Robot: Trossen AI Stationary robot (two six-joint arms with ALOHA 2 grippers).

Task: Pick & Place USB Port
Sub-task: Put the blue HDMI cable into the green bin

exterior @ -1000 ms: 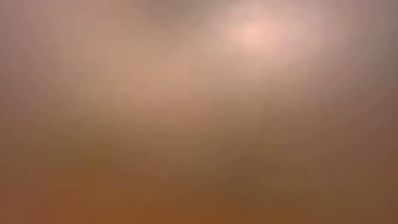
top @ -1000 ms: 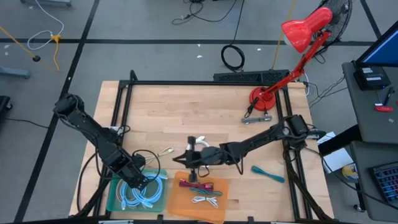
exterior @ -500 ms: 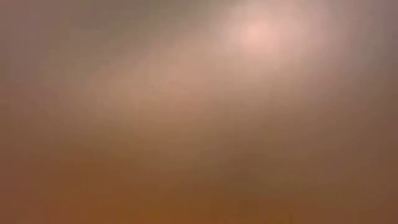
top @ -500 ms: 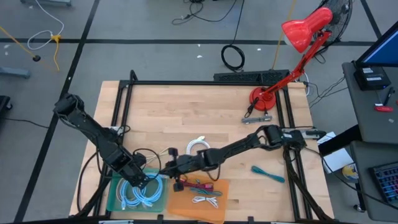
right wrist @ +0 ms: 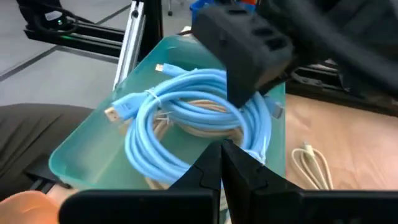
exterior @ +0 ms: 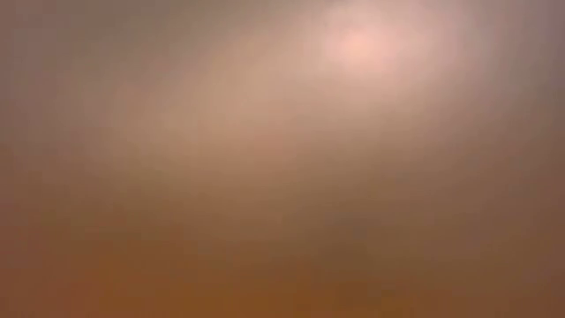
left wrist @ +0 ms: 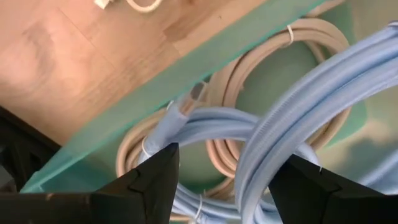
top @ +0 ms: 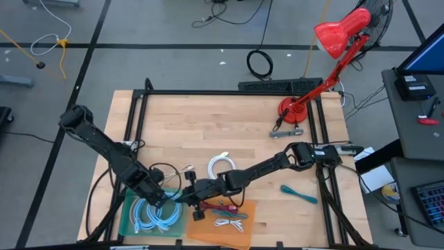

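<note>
Green plastic marks the landmark here: the green tray [top: 130, 217] at the near edge of the table [top: 229, 128] holds coils of pale blue cable [top: 156, 217] over a beige cable [left wrist: 227, 152]. The left gripper [top: 161, 199] hangs just over that tray's far corner; its wrist view shows the fingers spread apart astride a blue loop, gripping nothing. Over the last second the right arm has swept from above the white coiled cable [top: 220, 165], which lies a little beyond the tray, down toward the tray, so that the right gripper [top: 186, 199] now sits at the seam between the green tray and the orange tray [top: 246, 232] beside it, almost touching the left gripper. Its fingers are pressed together, and I cannot make out anything between them. My judgement is that this move brings it in to help with the blue cable, or to drop something small, but the pictures do not settle which. The left arm reaches in from the table's left side with its elbow raised; the right arm lies long and low across the table. In the orange tray are a red cable [top: 220, 207] and a small white cable [top: 229, 223]. Farther out from the green tray lie a teal cable [top: 300, 194] and a red lamp [top: 333, 42].
</note>
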